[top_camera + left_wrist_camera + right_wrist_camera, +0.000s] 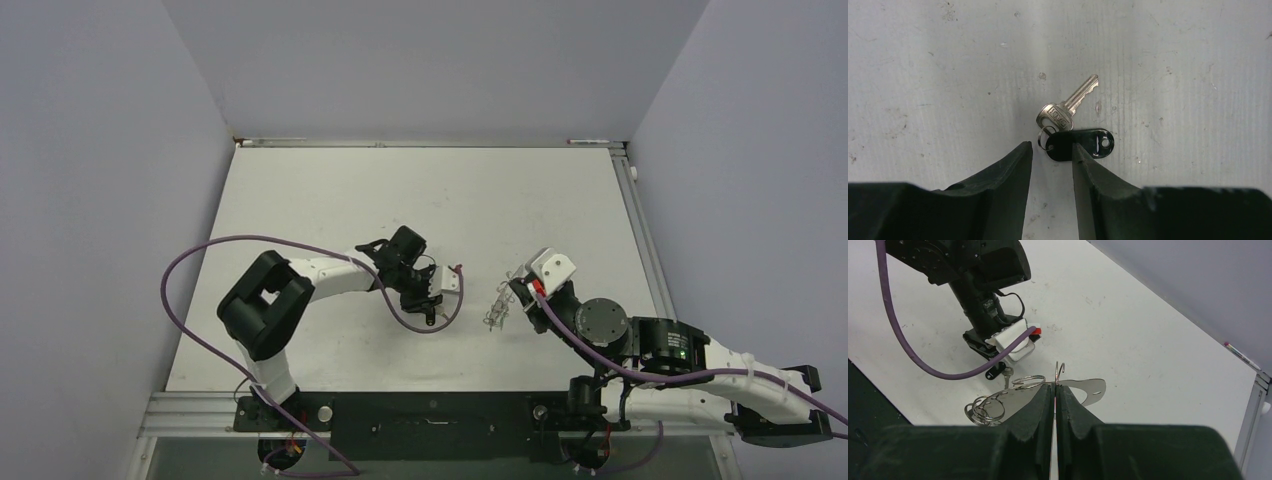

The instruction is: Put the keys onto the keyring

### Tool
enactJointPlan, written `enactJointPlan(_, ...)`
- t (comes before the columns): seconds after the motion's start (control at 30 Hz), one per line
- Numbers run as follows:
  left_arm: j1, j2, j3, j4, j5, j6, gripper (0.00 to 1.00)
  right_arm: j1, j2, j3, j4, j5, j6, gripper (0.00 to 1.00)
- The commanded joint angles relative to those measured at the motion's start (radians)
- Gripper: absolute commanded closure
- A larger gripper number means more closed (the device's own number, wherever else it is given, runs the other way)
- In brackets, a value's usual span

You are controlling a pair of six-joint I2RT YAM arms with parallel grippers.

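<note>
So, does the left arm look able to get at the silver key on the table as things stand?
Probably yes. The left tool is poised low at the key, jaws apart, with the near end of its black tag between the fingers. Nothing stands in the way.

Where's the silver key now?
In the left wrist view, the key lies on the table just beyond the left gripper, its black tag partly behind one finger.

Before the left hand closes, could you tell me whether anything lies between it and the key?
Nothing visible does. The key and its black tag lie on the table at the left hand, the tag's end between its open fingers.
</note>
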Motion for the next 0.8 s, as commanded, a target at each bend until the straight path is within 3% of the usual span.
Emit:
enactJointPlan(0.0, 0.006, 0.017, 0.056, -0.008, 0.024, 0.023, 0.68, 0.004, -0.001, 0.031, 0.024, 0.014, -0.006, 0.95)
enactJointPlan(0.4, 0.007, 0.073, 0.143, -0.141, 0.056, 0.056, 0.77, 0.004, -0.009, 0.031, 0.015, 0.009, -0.001, 0.95)
enactJointPlan(0.77, 0.01, 0.102, 0.2, -0.216, 0.057, 0.006, 0.71, 0.004, -0.012, 0.037, 0.003, 0.007, 0.003, 0.95)
